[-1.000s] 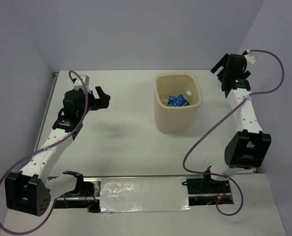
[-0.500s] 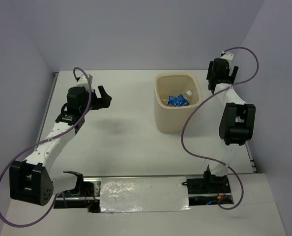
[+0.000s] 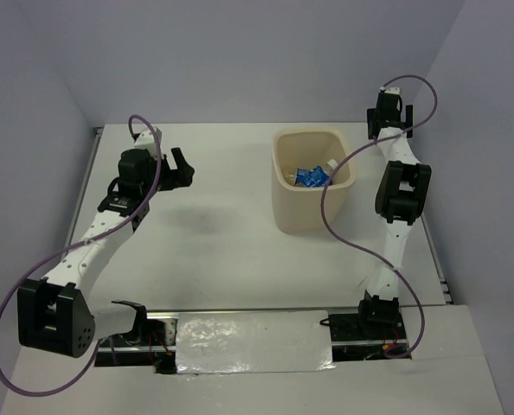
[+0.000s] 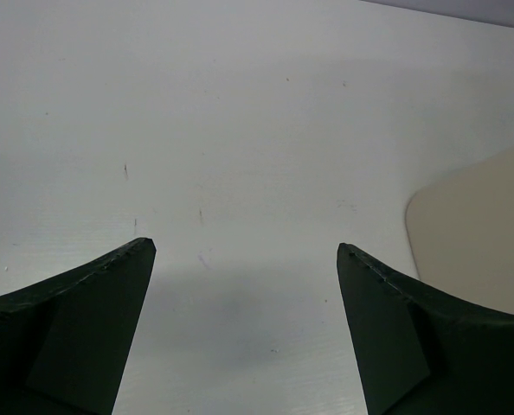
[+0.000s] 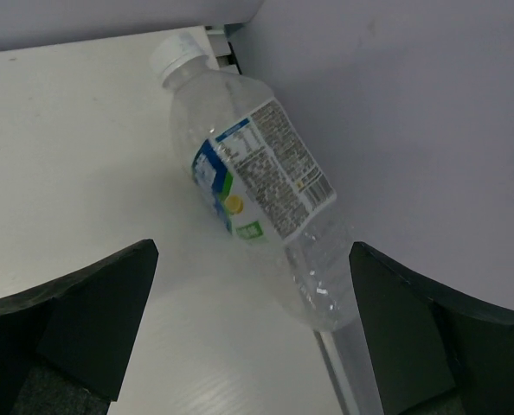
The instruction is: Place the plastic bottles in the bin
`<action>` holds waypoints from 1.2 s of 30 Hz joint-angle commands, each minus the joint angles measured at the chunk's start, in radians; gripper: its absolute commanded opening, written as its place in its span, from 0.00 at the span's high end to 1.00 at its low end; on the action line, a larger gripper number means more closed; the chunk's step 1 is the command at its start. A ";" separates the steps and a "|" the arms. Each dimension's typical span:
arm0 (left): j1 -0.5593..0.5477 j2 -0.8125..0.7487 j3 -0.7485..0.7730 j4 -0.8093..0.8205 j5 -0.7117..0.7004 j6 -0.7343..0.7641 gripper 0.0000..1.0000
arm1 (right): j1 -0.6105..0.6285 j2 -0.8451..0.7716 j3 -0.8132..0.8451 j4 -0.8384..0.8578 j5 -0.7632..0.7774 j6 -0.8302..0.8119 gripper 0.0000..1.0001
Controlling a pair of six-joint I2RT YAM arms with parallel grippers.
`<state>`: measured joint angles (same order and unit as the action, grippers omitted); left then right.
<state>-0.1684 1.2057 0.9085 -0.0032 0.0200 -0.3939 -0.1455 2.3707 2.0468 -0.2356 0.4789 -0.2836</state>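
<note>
- Right gripper (image 5: pixel 253 249) has swung to the far corner; jaws spread wide, empty; clear bottle (image 5: pixel 257 194) lies just ahead, beside the wall (image 5: pixel 413 104).
- Left gripper (image 4: pixel 244 246) likewise spread, empty; we judge this bottle the last one due for the bin (image 3: pixel 313 209).

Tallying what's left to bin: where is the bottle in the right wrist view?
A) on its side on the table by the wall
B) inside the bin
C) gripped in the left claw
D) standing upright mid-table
A: the bottle lies on its side on the table, beside the wall, ahead of the open right claw.
</note>
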 commanded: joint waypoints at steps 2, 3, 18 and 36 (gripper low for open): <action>0.006 0.040 0.062 -0.020 -0.052 0.020 0.01 | -0.057 0.113 0.176 -0.136 -0.028 -0.023 0.00; 0.004 0.052 0.069 -0.024 -0.051 0.020 0.01 | -0.063 0.148 0.199 -0.143 -0.045 -0.028 0.00; 0.004 0.150 0.130 -0.021 -0.065 -0.008 0.01 | -0.140 0.174 0.198 -0.275 -0.279 -0.077 0.39; 0.006 -0.008 0.018 -0.037 -0.057 -0.048 0.01 | 0.040 -0.727 -0.511 0.133 -0.493 0.334 0.72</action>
<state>-0.1677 1.2507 0.9424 -0.0673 -0.0479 -0.4255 -0.1520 1.8324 1.5677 -0.2832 -0.0418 -0.0731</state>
